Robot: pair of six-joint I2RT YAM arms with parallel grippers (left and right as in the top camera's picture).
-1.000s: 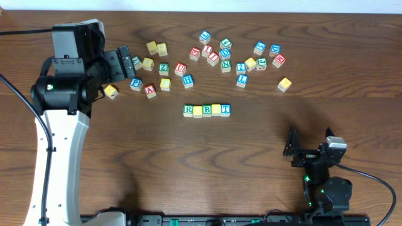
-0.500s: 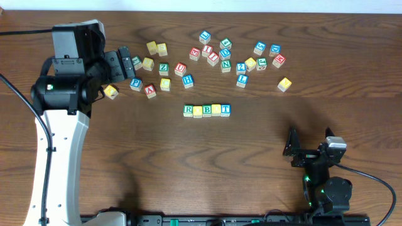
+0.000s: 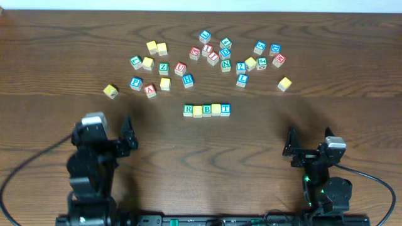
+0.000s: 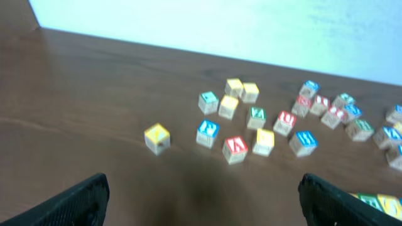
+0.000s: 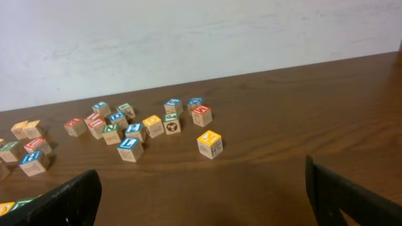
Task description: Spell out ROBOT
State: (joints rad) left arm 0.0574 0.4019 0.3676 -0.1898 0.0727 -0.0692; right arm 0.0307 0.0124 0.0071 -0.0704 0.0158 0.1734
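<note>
A row of letter blocks (image 3: 206,110) lies at the table's middle: a green R, a yellow block, a green B, a yellow block, a blue T. Its end shows at the edge of the left wrist view (image 4: 377,202) and of the right wrist view (image 5: 12,206). Loose letter blocks (image 3: 213,56) are scattered behind the row. My left gripper (image 3: 108,133) is open and empty near the front left, also seen in its wrist view (image 4: 201,201). My right gripper (image 3: 309,138) is open and empty near the front right (image 5: 201,194).
A lone yellow block (image 3: 111,91) lies at the left of the scatter (image 4: 156,138). Another yellow block (image 3: 284,83) lies at the right end (image 5: 210,144). A pale wall stands behind the table's far edge.
My left arm has pulled back from the blocks at the far left to the front left of the table. The blocks and the right arm have not moved.
</note>
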